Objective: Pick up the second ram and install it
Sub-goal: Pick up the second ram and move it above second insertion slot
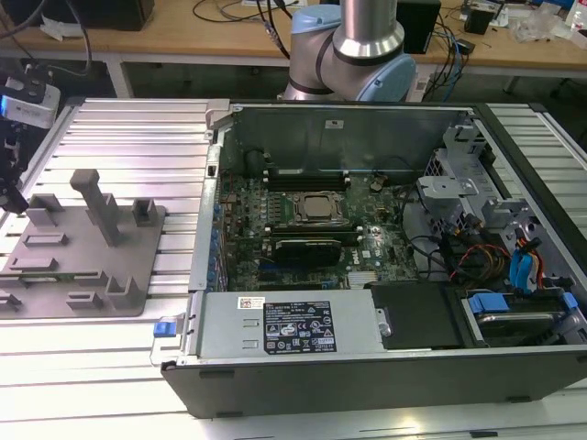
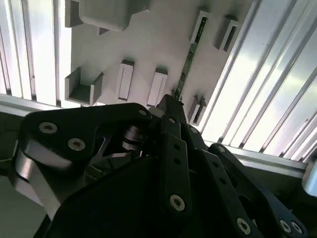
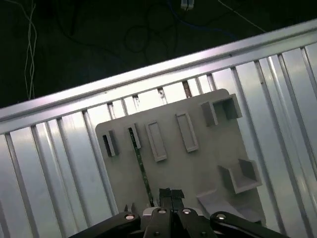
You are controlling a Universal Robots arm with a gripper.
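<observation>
The second ram [image 2: 188, 59] is a thin green stick lying on edge in the slots of a grey fixture plate [image 2: 148, 44]. In the first wrist view the ram [image 3: 140, 166] runs across the plate [image 3: 198, 168] and ends just beside my fingertips. My gripper [image 3: 171, 192] hovers over that end with its black fingers together and nothing between them. In the second wrist view the gripper [image 2: 171, 101] tips sit at the ram's near end. In the exterior view the gripper [image 1: 11, 197] hangs at the far left, above the plate [image 1: 138, 266].
An open computer case [image 1: 330, 119] lies to the exterior view's right of the plate, with a motherboard and a silver processor [image 1: 316, 208] inside. Grey blocks and a tall post [image 1: 96, 206] stand on the plate. Ribbed aluminium table [image 1: 138, 137] surrounds it. Its rail edge [image 3: 148, 74] is close.
</observation>
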